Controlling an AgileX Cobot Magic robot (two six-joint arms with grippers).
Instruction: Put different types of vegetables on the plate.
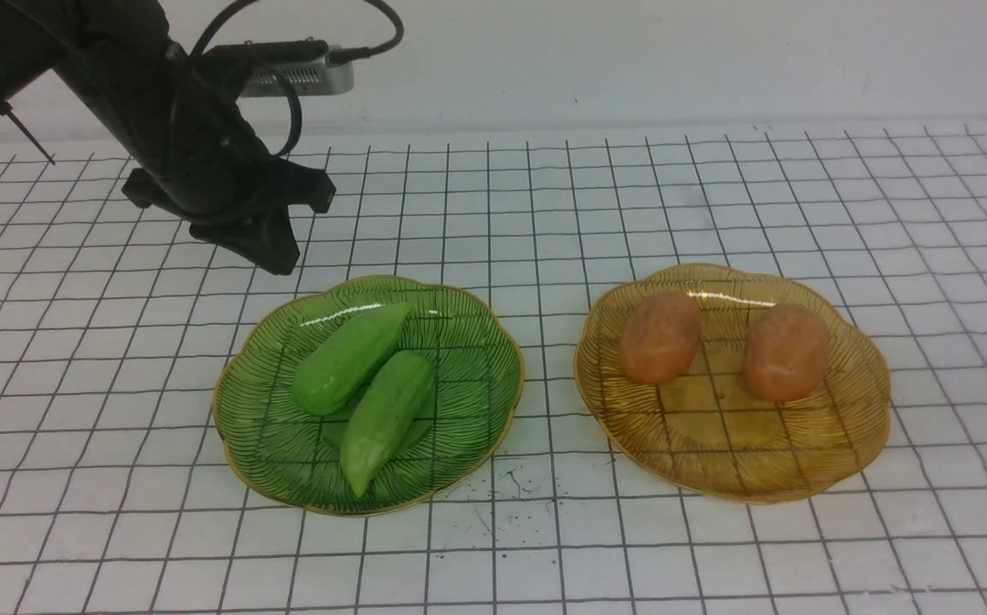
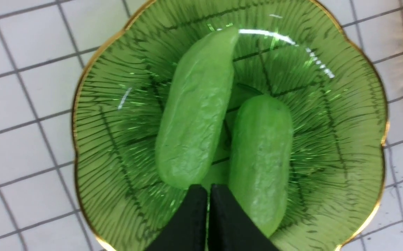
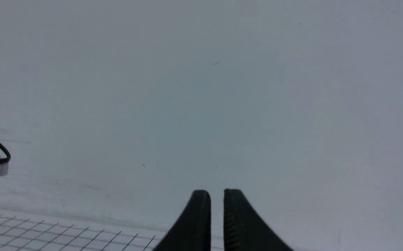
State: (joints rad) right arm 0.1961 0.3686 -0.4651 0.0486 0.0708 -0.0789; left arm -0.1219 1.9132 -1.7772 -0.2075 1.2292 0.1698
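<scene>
Gridded table [image 1: 715, 188], sorted vegetables [image 1: 348, 357] on plates [image 1: 271, 444]

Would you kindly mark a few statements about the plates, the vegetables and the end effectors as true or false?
1. Both cucumber pieces lie on the green plate. True.
2. The two potato lumps touch each other. False: a gap separates them on the amber plate.
3. The left end effector grips a cucumber piece. False: it is shut and empty.
4. The right end effector is shut and empty. True.
</scene>
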